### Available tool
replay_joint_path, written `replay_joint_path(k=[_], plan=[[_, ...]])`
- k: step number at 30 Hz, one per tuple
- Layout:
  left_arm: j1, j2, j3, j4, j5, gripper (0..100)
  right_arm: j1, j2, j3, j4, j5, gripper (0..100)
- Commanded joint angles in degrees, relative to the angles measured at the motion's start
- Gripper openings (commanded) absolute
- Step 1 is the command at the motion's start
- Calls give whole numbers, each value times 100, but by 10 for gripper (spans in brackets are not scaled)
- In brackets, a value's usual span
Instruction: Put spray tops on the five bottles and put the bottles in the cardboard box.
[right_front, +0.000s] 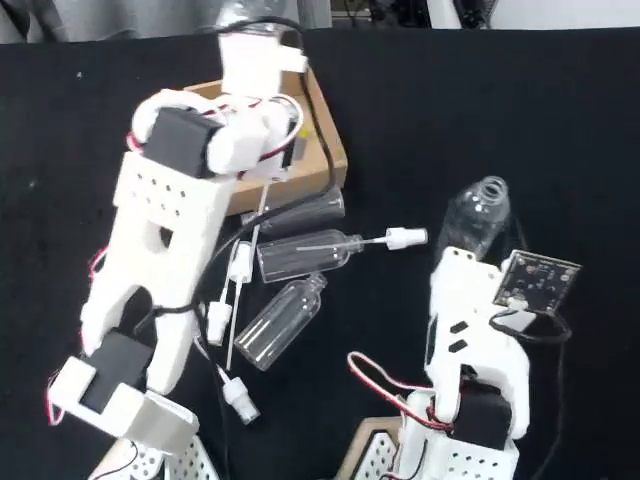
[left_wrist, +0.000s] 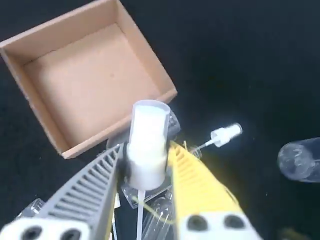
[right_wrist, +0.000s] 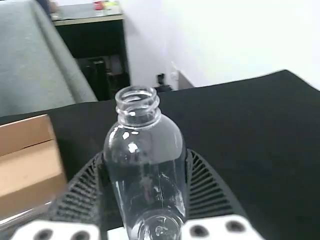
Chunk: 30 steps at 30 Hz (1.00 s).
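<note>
Left gripper (left_wrist: 145, 150) clamped on a spray top (left_wrist: 148, 130); right gripper (right_wrist: 145, 159) clasped round an open bottle (right_wrist: 145, 172).
Location: the spray top hangs by the rim of the cardboard box (left_wrist: 90, 75), its dip tube (left_wrist: 139, 217) trailing down. In the high view the box sits at 11 o'clock of the table (right_front: 560, 100), the held bottle upright at 3 o'clock. Loose stock between them: one capped bottle (right_front: 310, 252), two uncapped bottles (right_front: 280, 320), spare tops (right_front: 240, 262). Handling, by judgement: carry the top toward 3 o'clock until it is square above the neck (right_wrist: 137, 100), keep the bottle upright and steady, and feed the thin, springy tube in first. Lower straight, then seat the cap; any tilt would likely snag the tube on the lip.
</note>
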<state>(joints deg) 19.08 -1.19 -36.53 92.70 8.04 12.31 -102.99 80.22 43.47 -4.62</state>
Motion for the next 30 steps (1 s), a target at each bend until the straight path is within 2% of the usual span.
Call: replay_joint_path(k=[1, 6, 12, 18, 30], plan=[[-171, -615, -136, 97, 237, 29, -378, -312, -224, -176, -35, 11], [-207, -1011, 154, 0, 404, 29, -774, -312, -163, -185, -35, 11], [-611, -1626, 1262, -756, 800, 29, -1187, -312, 57, -308, -26, 11], [-936, -2514, 2791, -1996, 1468, 29, -1574, -312, 497, -791, -26, 11], [-1121, -4167, 5560, -4527, 2057, 28, -2198, -312, 787, -932, 18, 11]])
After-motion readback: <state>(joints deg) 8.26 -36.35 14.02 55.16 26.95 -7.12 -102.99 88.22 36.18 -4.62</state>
